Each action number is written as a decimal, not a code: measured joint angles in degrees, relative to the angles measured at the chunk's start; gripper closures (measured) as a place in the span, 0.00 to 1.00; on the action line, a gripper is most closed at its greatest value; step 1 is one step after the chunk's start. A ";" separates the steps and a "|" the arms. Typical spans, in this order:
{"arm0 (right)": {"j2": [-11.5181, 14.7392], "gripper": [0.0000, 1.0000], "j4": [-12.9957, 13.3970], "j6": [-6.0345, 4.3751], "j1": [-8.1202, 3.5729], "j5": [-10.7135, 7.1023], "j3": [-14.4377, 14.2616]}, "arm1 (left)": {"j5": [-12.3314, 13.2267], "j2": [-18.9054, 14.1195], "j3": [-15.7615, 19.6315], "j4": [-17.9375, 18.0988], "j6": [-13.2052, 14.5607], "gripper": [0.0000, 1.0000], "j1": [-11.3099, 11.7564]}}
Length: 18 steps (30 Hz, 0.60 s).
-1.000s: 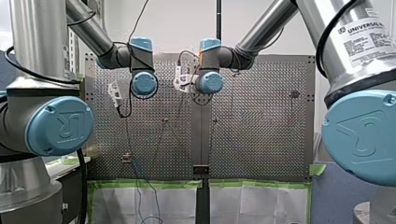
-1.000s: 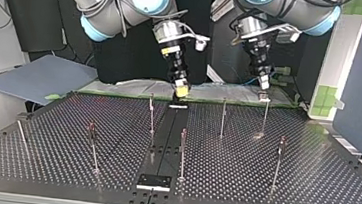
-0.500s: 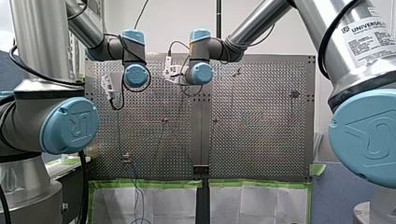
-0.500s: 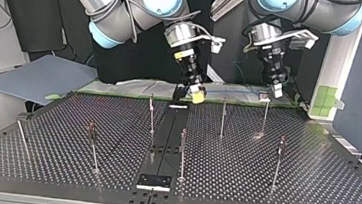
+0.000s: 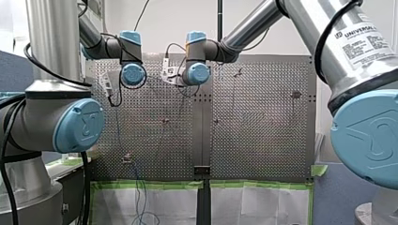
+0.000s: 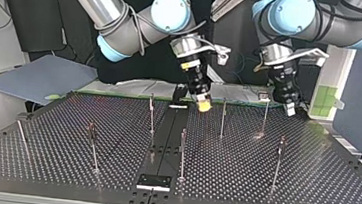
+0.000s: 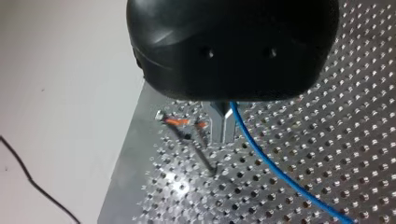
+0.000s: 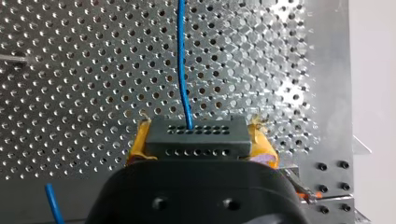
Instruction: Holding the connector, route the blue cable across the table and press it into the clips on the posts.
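Clamping the dark connector (image 8: 196, 139) between its yellow pads (image 8: 139, 142), the right gripper (image 6: 202, 104) is closed firmly on that block. In the right wrist view the blue cable (image 8: 183, 70) leaves the connector's holed face and runs straight ahead over the perforated table (image 8: 70, 70). In the top view this gripper hangs low near the table's far edge, just beside the dark centre strip (image 6: 165, 140) and between two of the thin posts (image 6: 222, 117).

The left gripper (image 7: 223, 128) has its metal fingers (image 7: 216, 123) drawn narrow, with the blue cable coming out from between them and sloping away across the table. Just beside those fingers stands a slim post (image 7: 198, 154) with orange marks at its top. In the top view the left gripper sits toward the view's right, close to the top of the far post (image 6: 265, 115) there, with its tip above the table.

Other posts stand apart across the table, nearer the top view's camera. In the front view a loose length of blue cable hangs past the table's near edge over a white sheet (image 5: 173, 204) bordered with green tape (image 5: 155, 185).
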<state>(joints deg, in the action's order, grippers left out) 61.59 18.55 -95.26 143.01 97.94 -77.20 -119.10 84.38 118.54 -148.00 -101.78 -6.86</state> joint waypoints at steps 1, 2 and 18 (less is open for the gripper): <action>-0.25 1.00 -0.40 -0.01 -0.03 -0.15 0.45 | 0.07 0.01 -0.22 0.01 0.02 1.00 0.25; -0.55 1.00 -0.96 -0.02 -0.05 -0.34 1.05 | 0.17 0.01 -0.47 0.01 0.04 1.00 0.50; -4.99 1.00 -6.53 -0.29 -0.31 -2.20 9.29 | 4.31 1.80 -4.99 -0.14 -0.23 1.00 4.08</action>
<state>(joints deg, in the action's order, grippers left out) 56.59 12.02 -95.55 142.71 95.74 -67.91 -114.79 86.18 113.55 -148.14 -102.01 -2.77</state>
